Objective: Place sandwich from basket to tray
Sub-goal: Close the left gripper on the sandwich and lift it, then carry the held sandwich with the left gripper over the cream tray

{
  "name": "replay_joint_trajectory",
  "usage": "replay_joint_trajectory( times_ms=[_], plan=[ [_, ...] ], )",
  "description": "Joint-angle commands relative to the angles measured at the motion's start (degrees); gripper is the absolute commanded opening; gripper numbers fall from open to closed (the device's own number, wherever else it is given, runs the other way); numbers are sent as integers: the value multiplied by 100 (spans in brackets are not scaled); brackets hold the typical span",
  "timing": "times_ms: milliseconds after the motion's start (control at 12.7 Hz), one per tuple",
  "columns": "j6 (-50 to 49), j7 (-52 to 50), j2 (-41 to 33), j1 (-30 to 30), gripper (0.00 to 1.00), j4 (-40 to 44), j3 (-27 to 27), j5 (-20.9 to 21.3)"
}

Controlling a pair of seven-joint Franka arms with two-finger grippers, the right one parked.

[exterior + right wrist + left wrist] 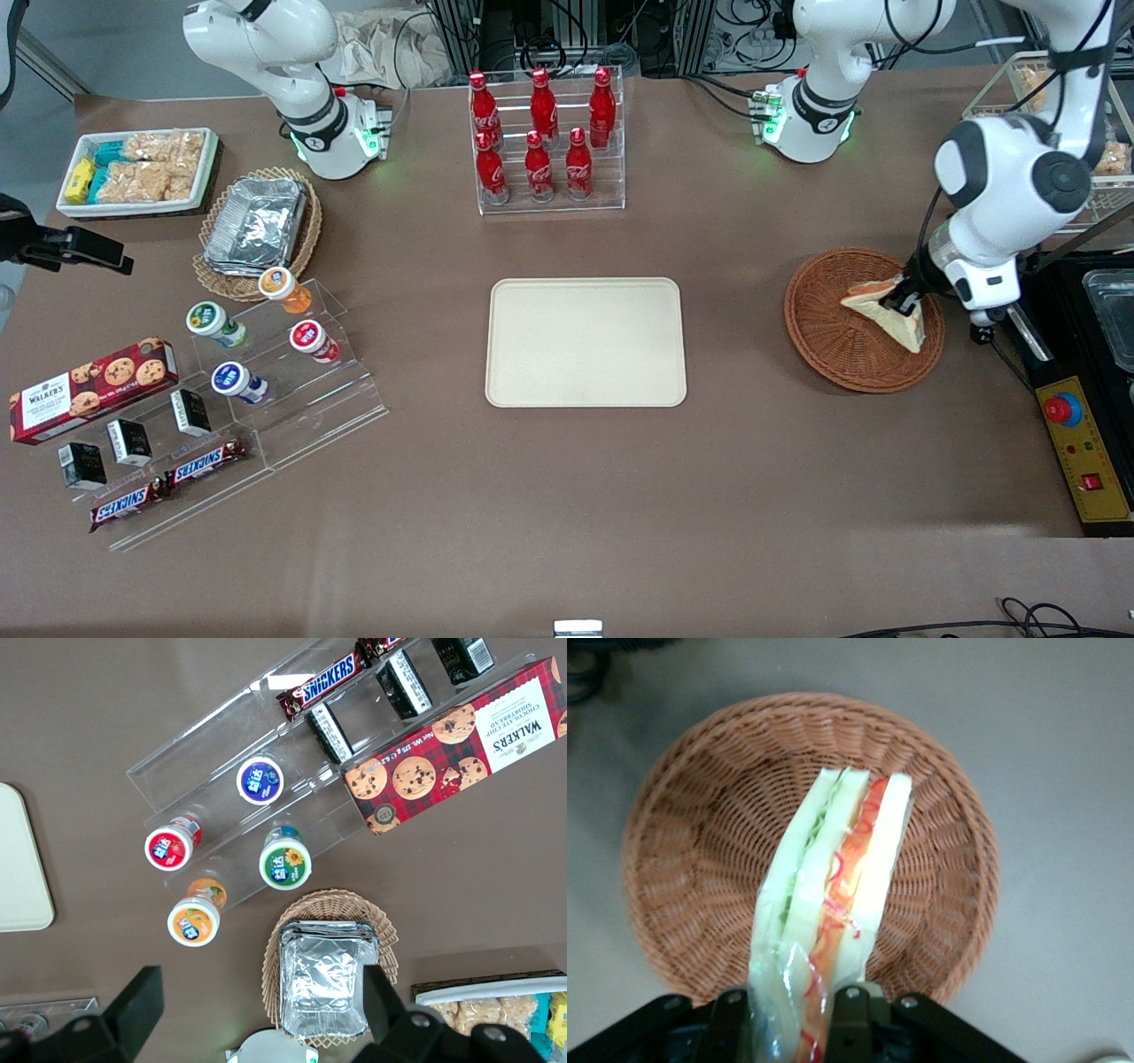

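The claw (905, 299), reaching down from its bent arm, grips the sandwich (888, 312) over the basket (824, 341).

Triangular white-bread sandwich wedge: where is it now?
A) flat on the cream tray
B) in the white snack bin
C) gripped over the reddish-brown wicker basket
C: the gripper is shut on the triangular white-bread sandwich wedge over the reddish-brown wicker basket; the cream tray holds nothing.
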Motion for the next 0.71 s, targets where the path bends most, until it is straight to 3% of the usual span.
replay_joint_trajectory(
  times_ms=[0, 236, 629],
  plan=[
    [-1694, 190, -9, -12, 0, 1418, -37, 127],
    [-3094, 601, 0, -47, 0, 2598, -221, 461],
    [-3845, 1639, 35, -47, 0, 3901, -800, 506]
  ],
)
